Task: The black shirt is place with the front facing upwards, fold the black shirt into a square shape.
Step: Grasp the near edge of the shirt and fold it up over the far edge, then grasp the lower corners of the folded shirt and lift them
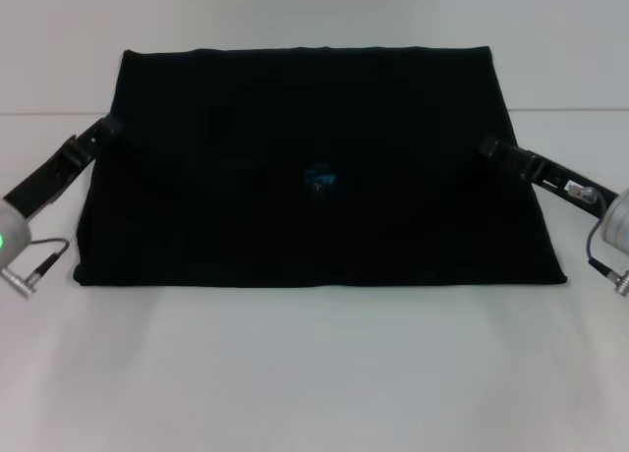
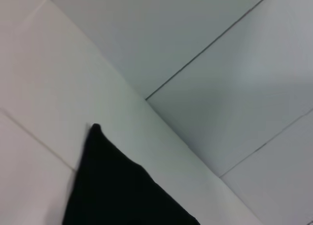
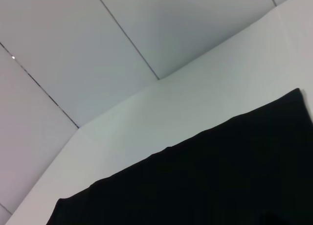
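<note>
The black shirt (image 1: 246,206) lies flat on the white table (image 1: 314,373) as a wide rectangle. A small blue neck label (image 1: 320,176) shows near its middle. My left gripper (image 1: 106,129) is at the shirt's left edge, towards the far corner. My right gripper (image 1: 488,148) is at the shirt's right edge, at about the same depth. Both grippers' black tips merge with the dark cloth. The left wrist view shows one corner of the black shirt (image 2: 112,191). In the right wrist view, a long straight edge of the black shirt (image 3: 220,181) is visible.
Bare white table surrounds the shirt, with a broad strip in front of it. A pale panelled wall (image 3: 98,49) rises behind the table's far edge.
</note>
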Robot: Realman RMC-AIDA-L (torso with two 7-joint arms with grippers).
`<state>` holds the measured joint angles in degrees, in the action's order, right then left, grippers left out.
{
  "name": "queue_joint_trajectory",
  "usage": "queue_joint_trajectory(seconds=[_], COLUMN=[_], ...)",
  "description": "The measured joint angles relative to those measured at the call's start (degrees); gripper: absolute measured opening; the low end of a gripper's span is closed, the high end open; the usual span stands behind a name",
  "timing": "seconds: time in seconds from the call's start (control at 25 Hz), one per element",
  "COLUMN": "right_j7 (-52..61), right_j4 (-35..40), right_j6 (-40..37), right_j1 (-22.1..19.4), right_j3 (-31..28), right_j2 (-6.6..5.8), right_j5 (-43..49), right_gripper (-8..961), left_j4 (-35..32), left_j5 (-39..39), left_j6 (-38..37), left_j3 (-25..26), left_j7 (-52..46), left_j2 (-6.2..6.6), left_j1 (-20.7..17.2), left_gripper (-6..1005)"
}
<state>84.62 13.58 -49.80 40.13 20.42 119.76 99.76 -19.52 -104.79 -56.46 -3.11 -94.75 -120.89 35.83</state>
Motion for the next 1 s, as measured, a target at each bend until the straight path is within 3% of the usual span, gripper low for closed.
queue_joint_trajectory(seconds=[0.24,0.44,0.6,0.72,0.88,1.0], right_j7=[0.4,1.8,-2.5,-5.0,-5.9,-6.4], right_j4=[0.6,2.9,6.1,8.1,8.5,8.5], right_j6=[-1.1,-6.5,-19.8,-26.8,-28.9,-29.1], right_j1=[-1.9,-5.2,-10.1,-13.0,-13.9,-13.2], right_j3=[-0.4,0.1,2.5,7.3,13.3,14.9], right_j2=[-0.30,-0.35,-0.52,-1.25,-2.30,-2.08], right_j5=[-1.2,-1.2,-1.0,-0.7,2.3,5.6], right_gripper=[746,905,880,862,837,837], left_j4=[-0.7,-6.0,-12.3,-15.4,-16.7,-16.2], left_j5=[-0.5,-4.8,-14.7,-21.1,-26.6,-28.8], left_j6=[-6.2,-12.0,-19.5,-21.6,-20.3,-16.5], left_j3=[-0.9,-6.3,-8.2,-8.1,-8.4,-8.9], left_j7=[-4.4,-15.7,-24.3,-26.6,-26.7,-27.0], left_j2=[0.58,1.32,2.99,4.18,4.87,5.01], left_j1=[-3.7,-6.9,-7.8,-7.4,-6.0,-5.3], left_gripper=[780,861,877,878,878,877])
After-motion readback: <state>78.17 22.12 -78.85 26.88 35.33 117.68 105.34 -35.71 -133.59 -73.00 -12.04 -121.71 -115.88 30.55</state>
